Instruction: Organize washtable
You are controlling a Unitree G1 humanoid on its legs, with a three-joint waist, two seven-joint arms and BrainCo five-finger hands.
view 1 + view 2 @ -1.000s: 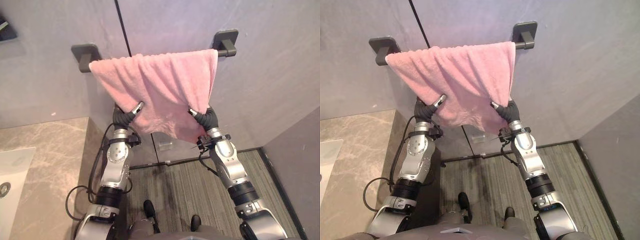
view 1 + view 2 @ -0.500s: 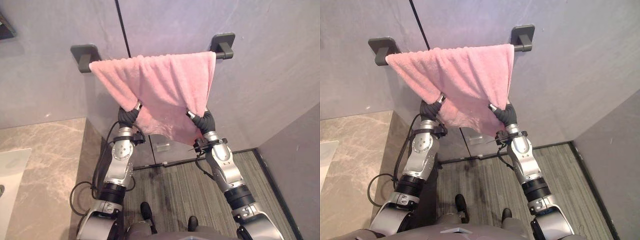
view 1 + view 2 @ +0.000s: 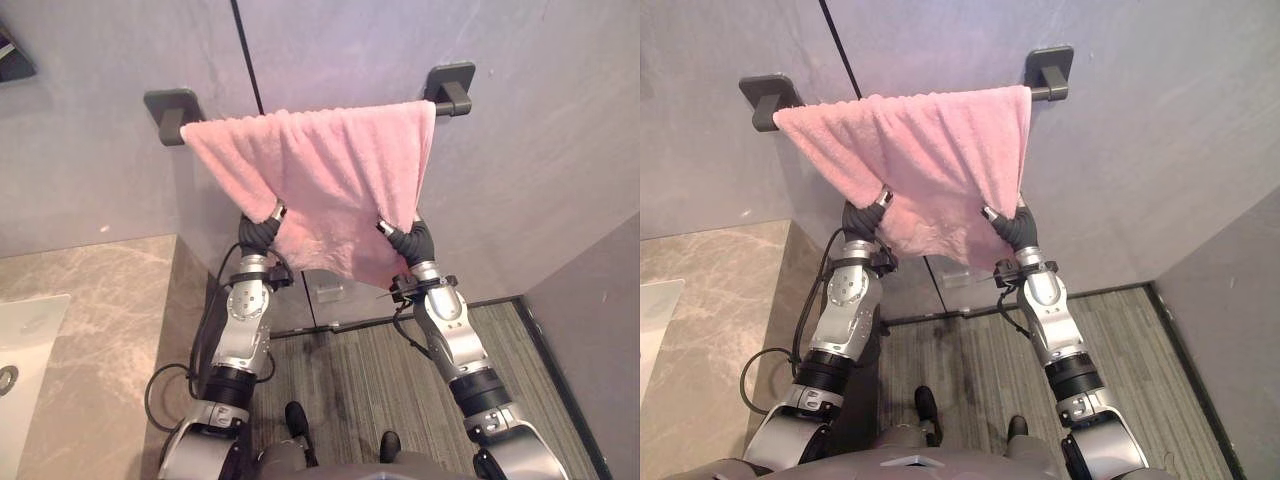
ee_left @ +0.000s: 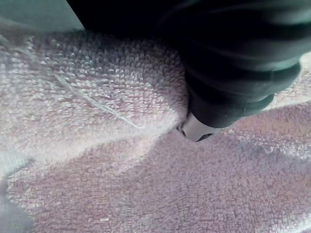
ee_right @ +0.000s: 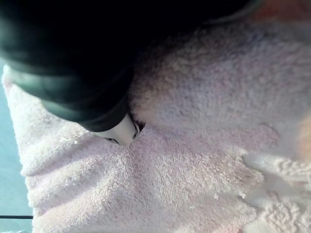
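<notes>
Both arms were silver-grey, built of smooth rounded shells. The left arm (image 3: pixel 238 322) carried a round disc face on its forearm shell and a black ring band nearer the elbow. The right arm (image 3: pixel 452 332) had a matching black band and a small black fitting at the wrist. Each wrist ended in a dark, matte cover of stacked ribs, bent like a hose, over the left hand (image 3: pixel 260 230) and the right hand (image 3: pixel 412 240). At the far end of each cover a small pale silver part stuck out, plain in both wrist views.
</notes>
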